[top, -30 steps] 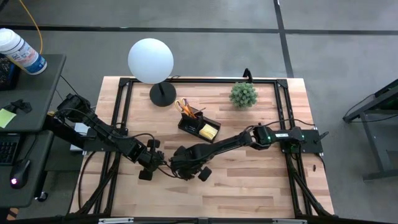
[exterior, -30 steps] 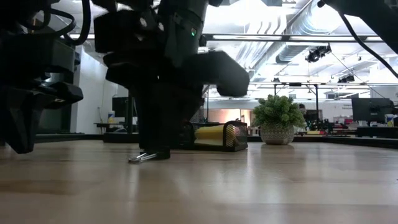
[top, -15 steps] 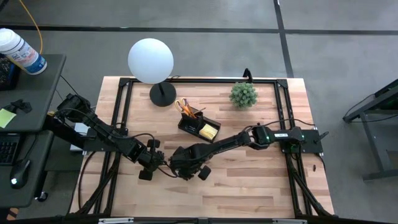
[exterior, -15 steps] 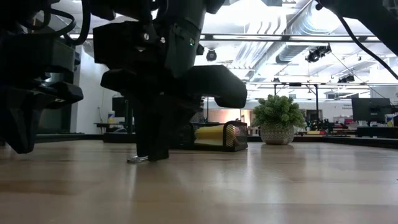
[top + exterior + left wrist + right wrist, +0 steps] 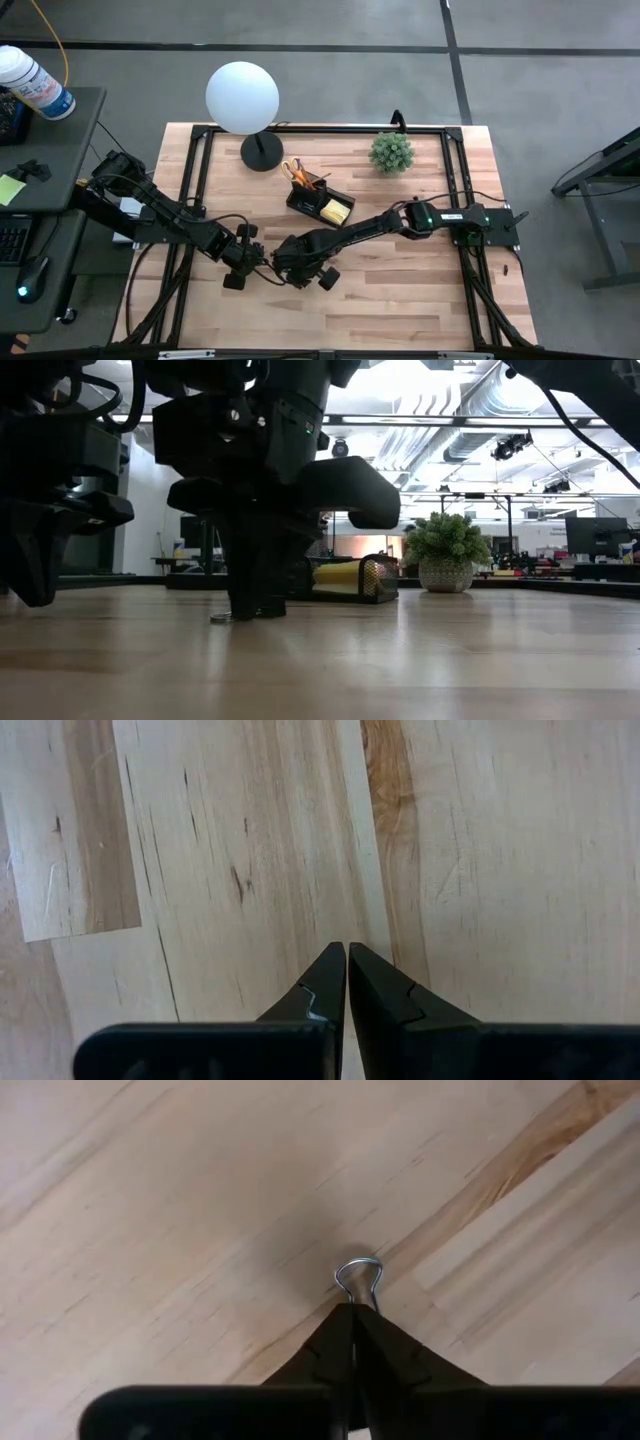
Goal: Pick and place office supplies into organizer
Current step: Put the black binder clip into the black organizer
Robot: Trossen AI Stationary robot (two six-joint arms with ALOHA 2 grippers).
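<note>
The right end effector [image 5: 352,1312] is pinched shut on a tiny binder clip [image 5: 359,1276], whose wire loop pokes out past its tips, low on the wooden surface [image 5: 400,290] near the front. The clip looks light, stiff and slippery; gripping its body seems safer. The organizer [image 5: 320,205] sits behind. Nearby, the left end effector [image 5: 346,955] is closed and empty.

Bright ceiling lights [image 5: 420,380] glare behind silhouetted dark robot arms [image 5: 260,480], while the pale wooden table [image 5: 400,290] lies evenly lit, foreground blurred.
</note>
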